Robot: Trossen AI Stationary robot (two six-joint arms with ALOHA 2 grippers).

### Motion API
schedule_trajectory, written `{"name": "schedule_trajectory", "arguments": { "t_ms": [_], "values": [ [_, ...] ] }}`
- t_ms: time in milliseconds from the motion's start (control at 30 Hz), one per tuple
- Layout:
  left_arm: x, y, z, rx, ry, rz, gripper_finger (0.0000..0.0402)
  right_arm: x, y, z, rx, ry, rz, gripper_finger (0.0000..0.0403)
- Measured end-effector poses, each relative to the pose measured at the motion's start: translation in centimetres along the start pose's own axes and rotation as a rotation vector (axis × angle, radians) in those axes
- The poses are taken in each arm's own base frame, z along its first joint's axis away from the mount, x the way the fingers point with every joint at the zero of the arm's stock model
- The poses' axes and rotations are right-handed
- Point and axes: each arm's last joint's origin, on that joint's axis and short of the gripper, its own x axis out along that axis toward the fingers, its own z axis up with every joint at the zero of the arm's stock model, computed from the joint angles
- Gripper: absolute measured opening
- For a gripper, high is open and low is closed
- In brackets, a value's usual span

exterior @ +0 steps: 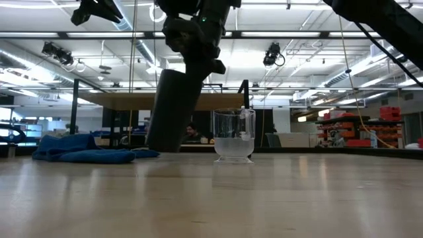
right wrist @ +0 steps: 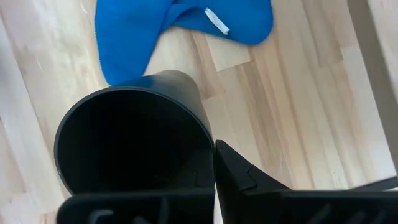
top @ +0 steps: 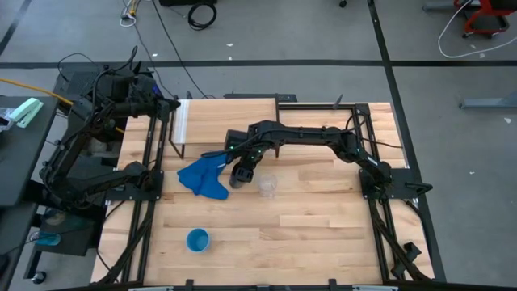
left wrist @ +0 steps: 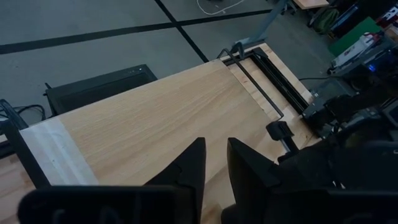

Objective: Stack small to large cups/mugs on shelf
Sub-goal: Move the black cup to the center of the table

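Nearest the lens in the right wrist view: black cup [right wrist: 134, 134], mouth open toward the camera, rim pinched by the right gripper [right wrist: 214, 165] with one finger inside and one outside the wall. Looks lifted and tilted in the low view, base just off the tabletop [top: 323, 234], right next to the blue cloth [top: 202, 178]. So probably step one of the stacking, barely underway

Nothing on the shelf [top: 230, 109] yet as far as can be seen, bare pale board at the far edge. Small clear cup [top: 267, 187] standing upright just beside the black one. Light blue cup [top: 198, 239] sitting alone near the front edge, well apart from everything else, untouched

Left gripper [left wrist: 214, 165] parked up above the shelf, fingers a bit apart with nothing between them, basically waiting

Still to do, judging by the layout: get the black cup onto the shelf, drop the light blue one into it, then the clear one on top. Pretty much the whole job left. Might snag the cloth on the way, hard to say
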Motion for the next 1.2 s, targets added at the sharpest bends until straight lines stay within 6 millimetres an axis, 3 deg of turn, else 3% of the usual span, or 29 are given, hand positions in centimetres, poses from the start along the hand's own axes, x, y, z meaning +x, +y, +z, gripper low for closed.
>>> {"name": "schedule_trajectory", "arguments": {
  "t_ms": [500, 1200],
  "values": [
    [0.0, 0.0, -0.1, -0.003, 0.012, 0.004, 0.0077, 1.6, 0.4, -0.9, -0.013, 0.058, -0.007, 0.0014],
    [0.0, 0.0, -0.1, 0.008, 0.013, 0.004, 0.0076, 1.6, 0.8, -0.2, -0.005, -0.019, 0.033, 0.0089]
  ]
}}
